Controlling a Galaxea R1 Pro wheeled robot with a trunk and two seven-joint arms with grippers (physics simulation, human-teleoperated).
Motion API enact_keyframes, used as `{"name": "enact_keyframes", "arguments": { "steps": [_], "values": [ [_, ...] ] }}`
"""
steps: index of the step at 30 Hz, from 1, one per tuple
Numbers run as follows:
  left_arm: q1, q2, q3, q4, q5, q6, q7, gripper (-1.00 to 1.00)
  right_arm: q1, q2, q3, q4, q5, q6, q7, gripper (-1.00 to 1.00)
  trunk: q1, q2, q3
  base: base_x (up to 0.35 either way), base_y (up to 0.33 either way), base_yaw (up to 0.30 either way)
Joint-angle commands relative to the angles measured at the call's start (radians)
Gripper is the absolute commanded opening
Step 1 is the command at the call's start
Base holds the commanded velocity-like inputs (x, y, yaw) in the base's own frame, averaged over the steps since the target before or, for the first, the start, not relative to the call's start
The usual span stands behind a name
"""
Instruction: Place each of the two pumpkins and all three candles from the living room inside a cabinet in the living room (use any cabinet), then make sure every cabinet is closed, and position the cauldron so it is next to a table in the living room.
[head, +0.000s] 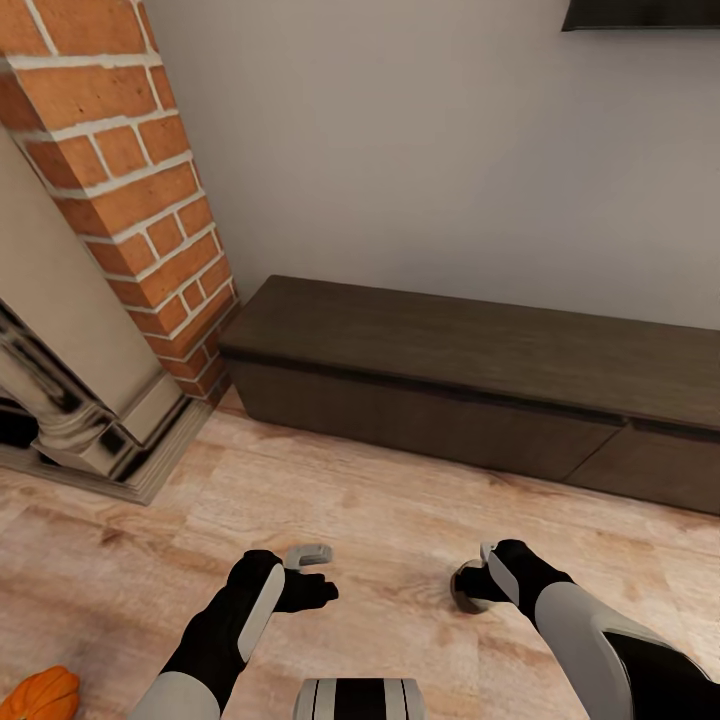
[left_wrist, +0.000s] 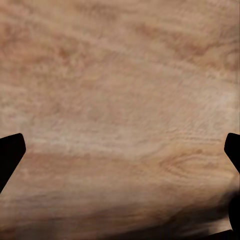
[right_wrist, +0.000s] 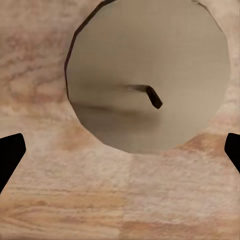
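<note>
We stand before the closed cabinet (head: 480, 390) with a candle (right_wrist: 148, 75) under our right tool.

In the head view the long dark-brown cabinet runs along the grey wall (head: 430, 140), its drawer fronts shut, with a brick fireplace (head: 120, 190) to its left. Our left tool (head: 308, 575) hovers over the bare wooden floor (head: 400, 520); in the left wrist view its two dark fingertips (left_wrist: 10, 152) sit far apart at the frame's edges with only floorboards between them, so it is wide open and holds nothing. Our right tool (head: 478, 580) hangs just above the candle, whose pale round top with a short dark wick shows in the right wrist view; its fingertips (right_wrist: 10, 152) are likewise spread wide and do not touch it. One orange pumpkin (head: 40, 695) lies on the floor at our far left.
</note>
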Motion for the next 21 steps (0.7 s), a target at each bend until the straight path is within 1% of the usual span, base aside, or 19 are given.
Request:
{"name": "enact_keyframes", "arguments": {
  "steps": [1,10,21],
  "values": [
    [0.0,0.0,-0.001,-0.001,0.009,0.004,0.007,1.0,0.0,0.001,-0.009,-0.001,0.01,0.005,0.0,1.0,0.0,0.0,-0.001,0.041,0.0,-0.041],
    [0.0,0.0,-0.001,-0.001,0.009,0.004,0.007,1.0,0.0,0.001,-0.009,-0.001,0.01,0.005,0.0,1.0,0.0,0.0,0.002,0.009,0.0,-0.137],
    [0.0,0.0,-0.001,-0.001,0.009,0.004,0.007,1.0,0.0,0.001,-0.009,-0.001,0.01,0.005,0.001,1.0,0.0,0.0,0.002,0.0,0.0,-0.016]
  ]
}}
